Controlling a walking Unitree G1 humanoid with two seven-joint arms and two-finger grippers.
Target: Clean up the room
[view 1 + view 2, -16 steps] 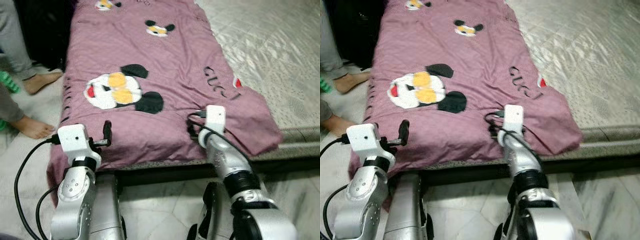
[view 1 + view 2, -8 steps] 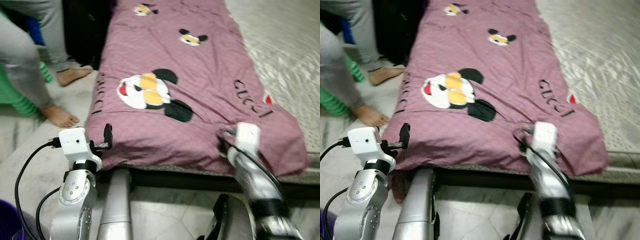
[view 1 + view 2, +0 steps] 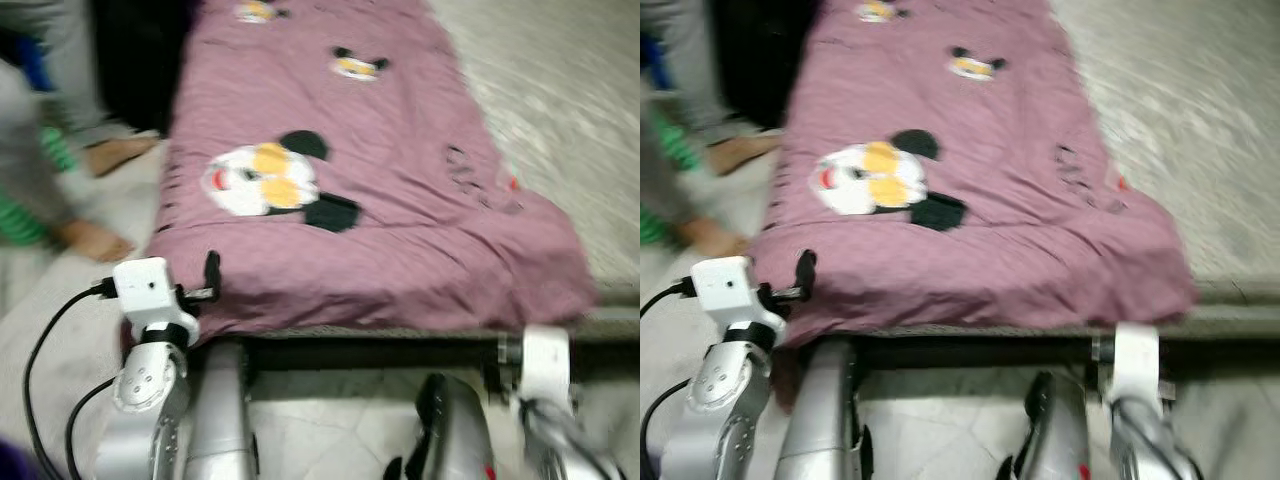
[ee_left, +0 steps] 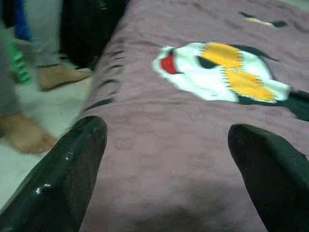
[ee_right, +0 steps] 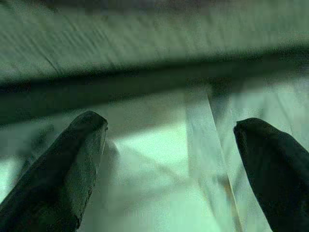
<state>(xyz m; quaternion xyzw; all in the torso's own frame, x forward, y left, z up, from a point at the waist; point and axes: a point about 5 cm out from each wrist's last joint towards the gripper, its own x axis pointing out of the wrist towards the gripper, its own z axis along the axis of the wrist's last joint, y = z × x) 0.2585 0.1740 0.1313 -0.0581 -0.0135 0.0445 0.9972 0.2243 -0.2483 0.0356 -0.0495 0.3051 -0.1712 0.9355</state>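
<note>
The mauve quilted blanket with cartoon mouse faces [image 3: 370, 190] lies spread along the bed, its near edge drooping over the dark bed frame [image 3: 380, 352], one corner bunched at the robot's right. Looks mostly laid out, so the tidying seems well along here, though that rumpled corner and the overhang probably want straightening yet. The pale patterned mattress sheet [image 3: 560, 90] lies bare beside the blanket.

Left gripper [image 4: 169, 159] sits right at the blanket's near left corner, fingers spread wide, holding nothing, purple cloth between them. Right gripper [image 5: 171, 159] is down low below the bed edge, jaws wide apart and empty, looking at pale tiled floor [image 5: 159, 179] and the dark underside of the frame.

Head views are blurred, so fine creases are hard to judge. A person's bare feet [image 3: 95, 240] stand on the floor just off the bed's left side, near the left arm, which calls for care on that side.
</note>
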